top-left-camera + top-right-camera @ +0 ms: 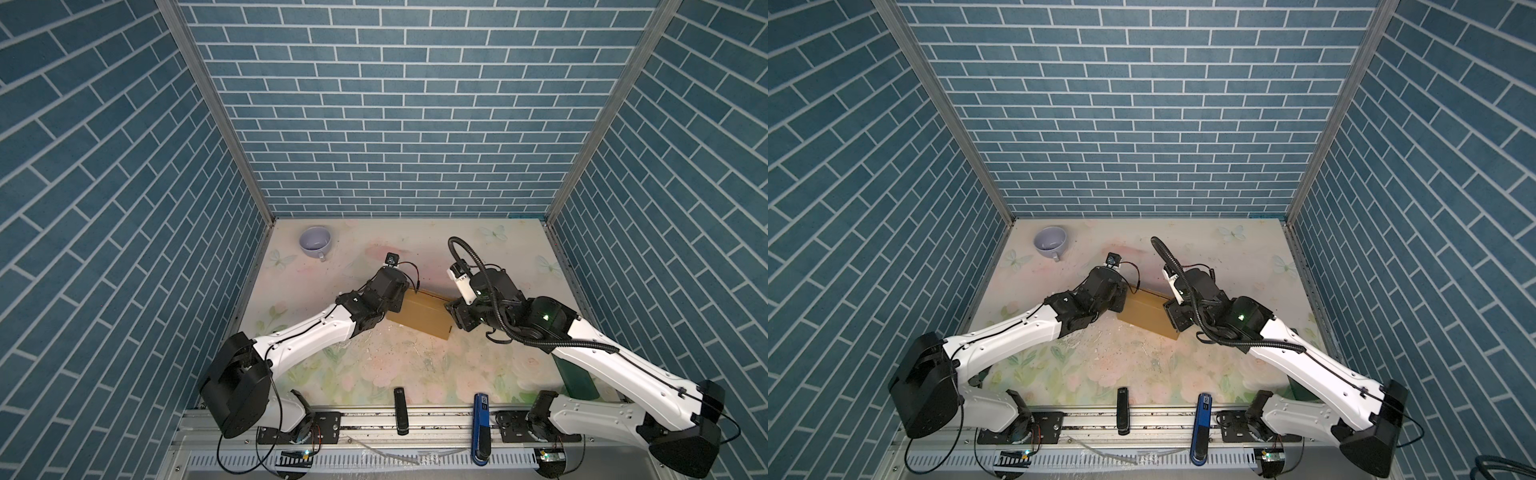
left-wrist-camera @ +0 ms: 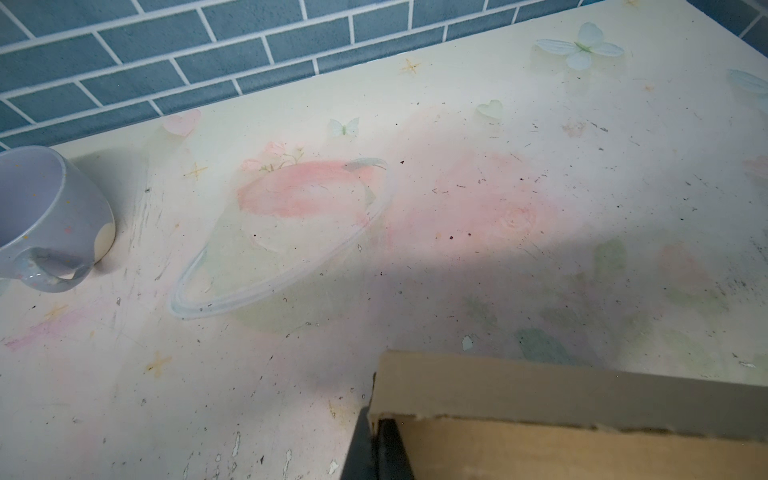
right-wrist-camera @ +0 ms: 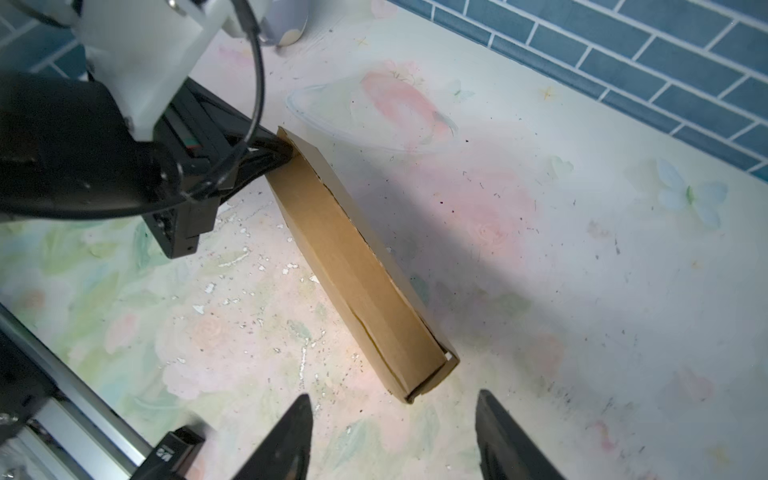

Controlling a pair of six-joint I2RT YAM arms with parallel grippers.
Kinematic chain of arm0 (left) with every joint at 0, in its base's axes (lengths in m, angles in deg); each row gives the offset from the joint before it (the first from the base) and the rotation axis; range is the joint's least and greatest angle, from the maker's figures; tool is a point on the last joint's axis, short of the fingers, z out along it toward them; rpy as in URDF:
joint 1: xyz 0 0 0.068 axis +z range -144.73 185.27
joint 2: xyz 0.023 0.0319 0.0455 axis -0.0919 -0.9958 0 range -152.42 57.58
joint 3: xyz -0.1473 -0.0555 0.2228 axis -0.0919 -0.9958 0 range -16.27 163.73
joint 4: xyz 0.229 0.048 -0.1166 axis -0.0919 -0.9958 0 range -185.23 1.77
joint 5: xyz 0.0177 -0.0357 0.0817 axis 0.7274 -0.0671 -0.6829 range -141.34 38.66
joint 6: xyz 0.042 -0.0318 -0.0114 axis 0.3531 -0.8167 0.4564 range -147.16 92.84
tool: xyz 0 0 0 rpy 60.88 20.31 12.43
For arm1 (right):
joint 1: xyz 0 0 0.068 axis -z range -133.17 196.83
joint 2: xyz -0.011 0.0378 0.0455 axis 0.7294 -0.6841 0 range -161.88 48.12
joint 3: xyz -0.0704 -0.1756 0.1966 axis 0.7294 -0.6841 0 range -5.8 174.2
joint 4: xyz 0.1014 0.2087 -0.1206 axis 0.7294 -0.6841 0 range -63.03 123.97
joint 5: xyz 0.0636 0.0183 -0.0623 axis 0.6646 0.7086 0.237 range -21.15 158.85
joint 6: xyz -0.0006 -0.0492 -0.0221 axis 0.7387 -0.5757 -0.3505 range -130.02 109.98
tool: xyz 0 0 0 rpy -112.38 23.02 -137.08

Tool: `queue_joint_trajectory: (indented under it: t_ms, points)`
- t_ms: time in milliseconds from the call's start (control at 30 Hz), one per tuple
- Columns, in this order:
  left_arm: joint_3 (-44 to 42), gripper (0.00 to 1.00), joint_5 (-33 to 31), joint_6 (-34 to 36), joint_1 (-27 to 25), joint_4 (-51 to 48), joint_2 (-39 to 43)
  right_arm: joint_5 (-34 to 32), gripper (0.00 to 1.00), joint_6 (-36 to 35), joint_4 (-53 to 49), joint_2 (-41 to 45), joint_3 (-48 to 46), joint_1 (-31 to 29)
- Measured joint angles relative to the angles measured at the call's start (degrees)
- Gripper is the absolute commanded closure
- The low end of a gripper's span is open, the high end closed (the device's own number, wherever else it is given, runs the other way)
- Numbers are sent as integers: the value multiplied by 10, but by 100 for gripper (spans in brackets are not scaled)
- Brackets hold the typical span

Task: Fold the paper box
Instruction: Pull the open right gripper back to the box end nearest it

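**Right gripper** [image 3: 394, 401], nearest the wrist lens: jaws about half spread and empty. They are lined up with the near end of the box [image 3: 357, 266] but not touching it; that end lies just beyond the tips.

**Box:** near the middle of the desk [image 3: 582, 291], a little toward the back edge, lying slantwise between my two arms in both top views.

**Left gripper** [image 2: 375, 415]: closed tight on the thin cardboard wall at the far end of the box, pinning that end.

**Step in hand (my reading):** the sheet already stands as a shallow closed form. A dark slit shows along the long seam, and there is a small gap at the near corner. I take this to be the closing stage, with the last flap not fully seated.

**Next move (my judgement):** I would ease the right gripper forward, low and square to the near end. I would then press or pinch the loose edge home while the left holds. Light force is called for, since the cardboard may buckle or pivot about the pinned end.

**Mug** [image 1: 315, 242]: at the back left corner of the desk, well apart and not involved.
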Motion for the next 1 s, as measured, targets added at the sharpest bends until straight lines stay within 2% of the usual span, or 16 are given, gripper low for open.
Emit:
queue_joint_trajectory:
  t_ms: [200,500,667,1000]
  points:
    - [-2,100,0,0,0,3,1,19,42,97,3,26,-51,9]
    - [-5,100,0,0,0,5,3,61,45,212,77,35,-120,33]
    - [-9,100,1,0,0,8,5,68,46,238,96,39,-126,49]
    - [-9,100,1,0,0,9,5,94,48,244,134,31,-144,76]
